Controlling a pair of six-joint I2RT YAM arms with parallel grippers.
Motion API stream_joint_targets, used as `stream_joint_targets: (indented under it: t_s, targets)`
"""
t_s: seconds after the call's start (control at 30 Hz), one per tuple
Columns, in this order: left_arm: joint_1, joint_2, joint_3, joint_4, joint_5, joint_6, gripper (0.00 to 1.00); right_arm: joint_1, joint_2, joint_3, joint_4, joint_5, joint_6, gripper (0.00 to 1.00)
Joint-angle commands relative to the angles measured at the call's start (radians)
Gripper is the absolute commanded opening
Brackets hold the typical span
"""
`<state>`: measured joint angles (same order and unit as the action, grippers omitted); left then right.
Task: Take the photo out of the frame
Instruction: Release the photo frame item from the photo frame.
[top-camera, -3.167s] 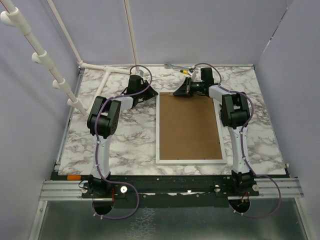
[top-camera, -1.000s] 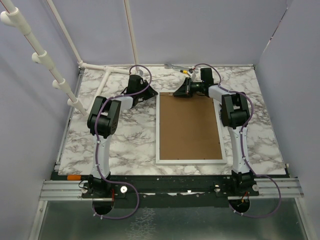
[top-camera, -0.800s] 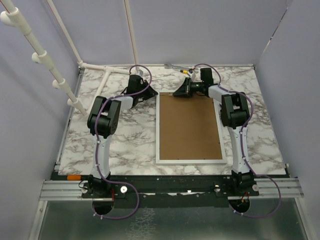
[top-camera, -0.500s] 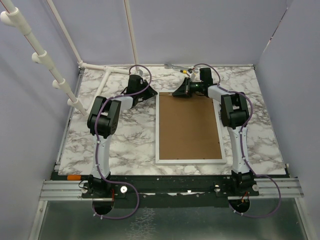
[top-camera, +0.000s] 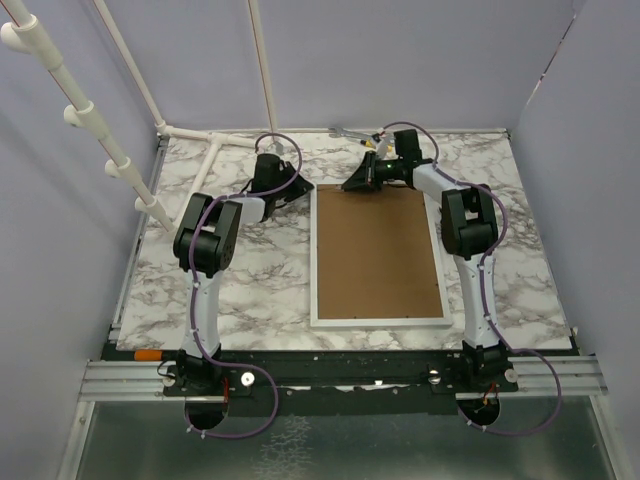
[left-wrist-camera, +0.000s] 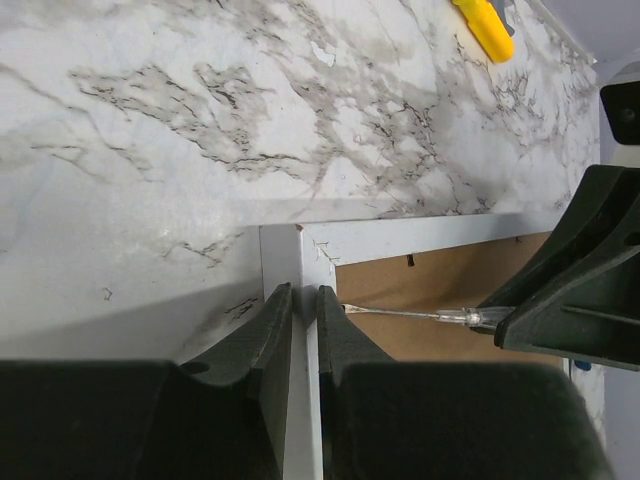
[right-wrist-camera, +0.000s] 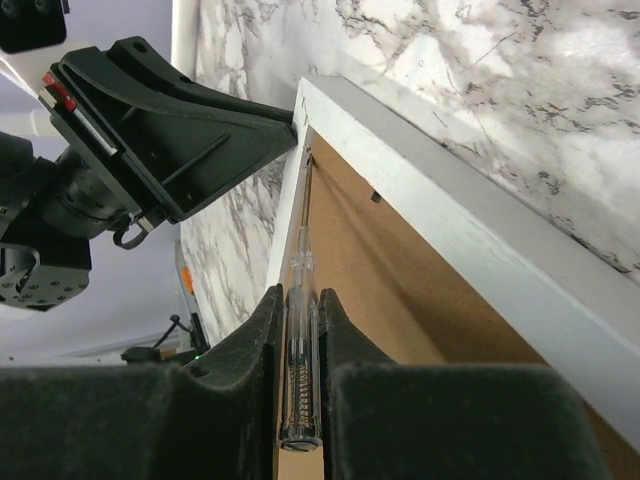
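The frame (top-camera: 378, 255) lies face down on the marble table (top-camera: 250, 280), right of centre: a white rim around a brown fibreboard back, long axis running near to far. The left gripper (left-wrist-camera: 305, 295) pinches the rim at the far-left corner; the right gripper (right-wrist-camera: 297, 295) clamps a clear-handled screwdriver (right-wrist-camera: 301, 262), its tip at that corner

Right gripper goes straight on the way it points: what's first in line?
The screwdriver in the right gripper leads: its tip likely meets the frame at its far-left corner, with the left gripper clamped there just beyond. Depth unclear.
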<state>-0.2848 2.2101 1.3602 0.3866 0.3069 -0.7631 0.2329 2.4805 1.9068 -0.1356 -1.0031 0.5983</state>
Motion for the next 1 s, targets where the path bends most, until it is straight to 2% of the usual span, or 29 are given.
stream_joint_targets:
  t_s: [0.0, 0.53, 0.97]
  targets:
    - [-0.071, -0.016, -0.061, -0.039, 0.073, -0.02, 0.14, 0.1, -0.053, 0.043, -0.126, 0.057, -0.044, 0.01]
    - [-0.109, -0.073, -0.139, -0.016, 0.065, -0.025, 0.13, 0.153, -0.13, 0.122, -0.29, 0.18, -0.09, 0.01]
    - [-0.133, -0.09, -0.194, 0.023, 0.078, -0.042, 0.12, 0.264, -0.087, 0.337, -0.438, 0.296, -0.117, 0.01]
